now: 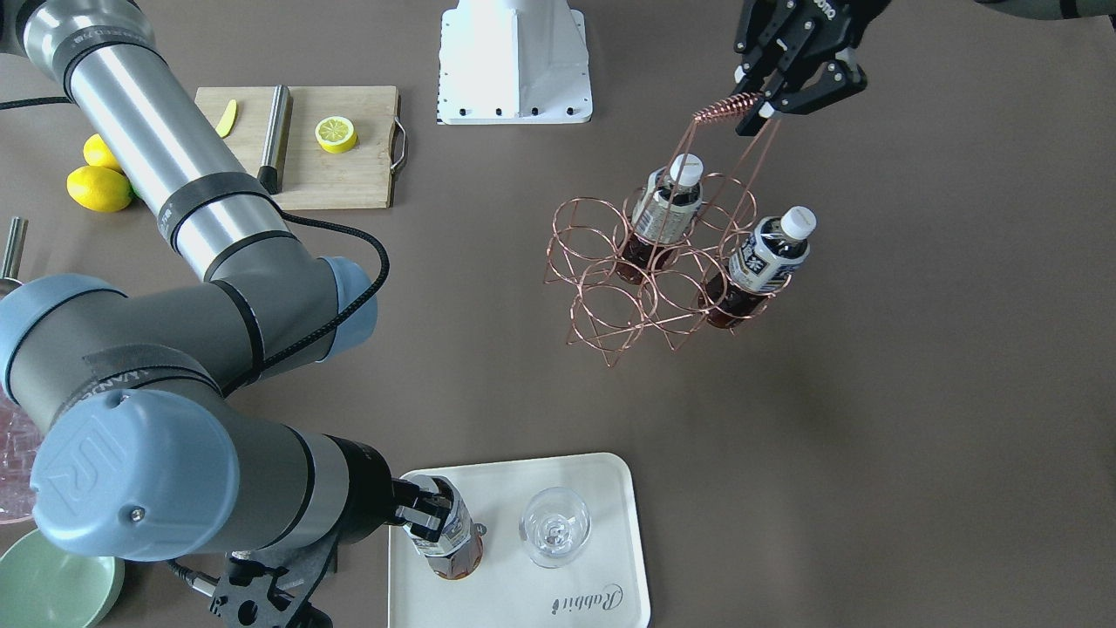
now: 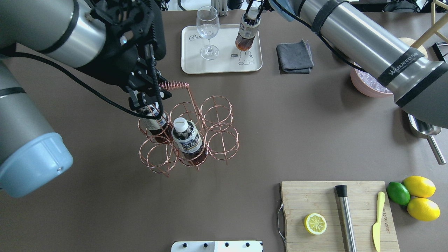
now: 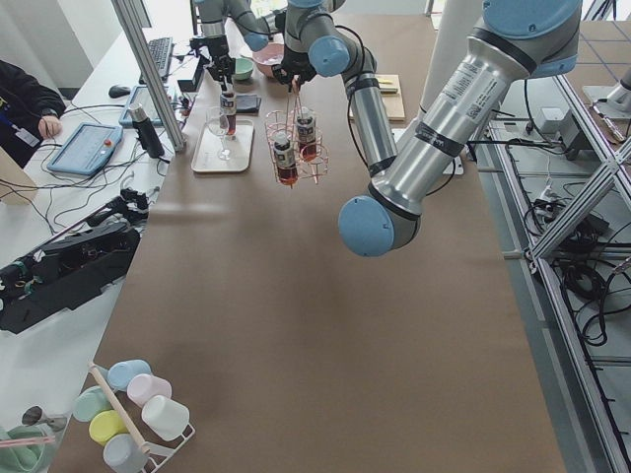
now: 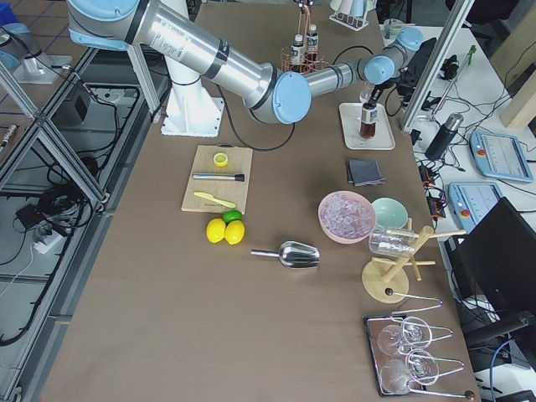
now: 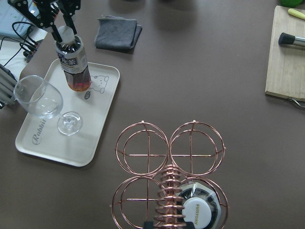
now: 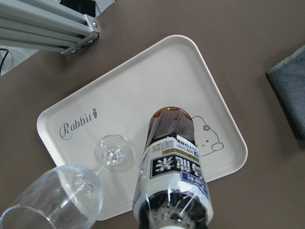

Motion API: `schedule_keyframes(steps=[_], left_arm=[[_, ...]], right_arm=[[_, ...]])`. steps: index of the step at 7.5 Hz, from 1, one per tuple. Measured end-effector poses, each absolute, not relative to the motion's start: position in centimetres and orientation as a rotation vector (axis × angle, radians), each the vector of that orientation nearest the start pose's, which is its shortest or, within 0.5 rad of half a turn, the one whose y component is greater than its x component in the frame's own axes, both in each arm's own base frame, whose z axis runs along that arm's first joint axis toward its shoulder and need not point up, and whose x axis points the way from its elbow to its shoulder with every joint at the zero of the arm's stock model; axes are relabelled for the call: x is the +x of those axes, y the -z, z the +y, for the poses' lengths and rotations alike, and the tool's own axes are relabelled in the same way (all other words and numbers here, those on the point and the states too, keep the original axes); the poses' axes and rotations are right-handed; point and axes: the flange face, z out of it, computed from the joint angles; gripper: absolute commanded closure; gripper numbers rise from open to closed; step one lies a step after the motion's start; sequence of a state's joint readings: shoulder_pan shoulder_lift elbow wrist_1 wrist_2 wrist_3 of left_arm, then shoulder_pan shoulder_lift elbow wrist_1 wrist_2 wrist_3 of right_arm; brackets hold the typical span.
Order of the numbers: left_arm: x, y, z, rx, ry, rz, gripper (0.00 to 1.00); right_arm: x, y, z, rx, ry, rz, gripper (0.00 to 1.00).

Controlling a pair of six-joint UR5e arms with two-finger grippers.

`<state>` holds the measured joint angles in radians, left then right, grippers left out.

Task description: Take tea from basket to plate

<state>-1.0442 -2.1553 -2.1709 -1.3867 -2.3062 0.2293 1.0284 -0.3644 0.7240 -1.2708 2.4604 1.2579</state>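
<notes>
At twelve o'clock on the table (image 2: 315, 115) in the overhead view, the cream tray (image 2: 196, 66) carries the tea bottle (image 2: 246, 33). The right hand (image 1: 433, 517) is clenched on the bottle's neck at the white cap. The bottle leans a little, with its dark base down at the tray's surface. Whether it rests there or hangs just clear I cannot tell.

A clear stemmed glass (image 2: 208, 24) stands at nine o'clock from the bottle, near but apart. A rabbit drawing with "hi~" lies at six o'clock. The script word "Rabbit" sits in the tray's corner by the glass. From the right wrist, the white-and-dark-blue label shows large Japanese characters, among them 茶, and the letters "NTORY".

Toward nine o'clock from the table's centre is the rose-gold wire basket (image 2: 217, 108). The left hand (image 1: 754, 103) grasps one end of its spiral handle (image 2: 174, 85), fingers closed on the coil. Two more tea bottles (image 2: 187, 140) sit in two of its six ring cells. The cap seen from the left wrist reads "SUNTORY".

A band on the right arm bears "WANJEED". A grey cloth (image 2: 294, 56) lies on the table at three o'clock from the tray, apart from it.
</notes>
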Motion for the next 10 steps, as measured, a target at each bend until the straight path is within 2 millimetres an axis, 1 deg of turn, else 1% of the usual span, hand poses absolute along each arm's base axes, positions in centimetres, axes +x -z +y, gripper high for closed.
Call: schedule_keyframes(steps=[2, 3, 4, 5, 6, 7, 8, 10], left_arm=[[15.4, -15.5, -48.6, 0.877, -1.052, 0.758, 1.00], [13.3, -17.5, -49.9, 0.880, -1.073, 0.707, 1.00], [11.0, -19.5, -51.3, 0.882, -1.093, 0.658, 1.00], [9.2, -21.5, -52.8, 0.879, -1.126, 0.612, 1.00], [8.1, -23.3, -54.5, 0.873, -1.173, 0.574, 1.00], [7.2, -24.7, -56.1, 0.865, -1.205, 0.549, 1.00], [6.2, -25.6, -57.9, 0.865, -1.243, 0.519, 1.00], [4.6, -26.9, -61.9, 0.855, -1.294, 0.477, 1.00]], right_arm=[[-41.4, -16.1, -78.1, -0.288, -0.348, -1.013, 0.01], [-41.6, -15.5, -77.9, -0.284, -0.342, -1.015, 0.01], [-41.8, -14.7, -77.7, -0.280, -0.336, -1.017, 0.01], [-41.6, -13.3, -77.3, -0.272, -0.319, -1.017, 0.01], [-41.0, -11.8, -76.5, -0.259, -0.294, -1.011, 0.01], [-40.1, -10.8, -75.4, -0.249, -0.270, -1.001, 0.01], [-38.8, -10.9, -74.2, -0.234, -0.245, -0.987, 0.01], [-35.0, -13.1, -71.8, -0.200, -0.163, -0.946, 0.01]])
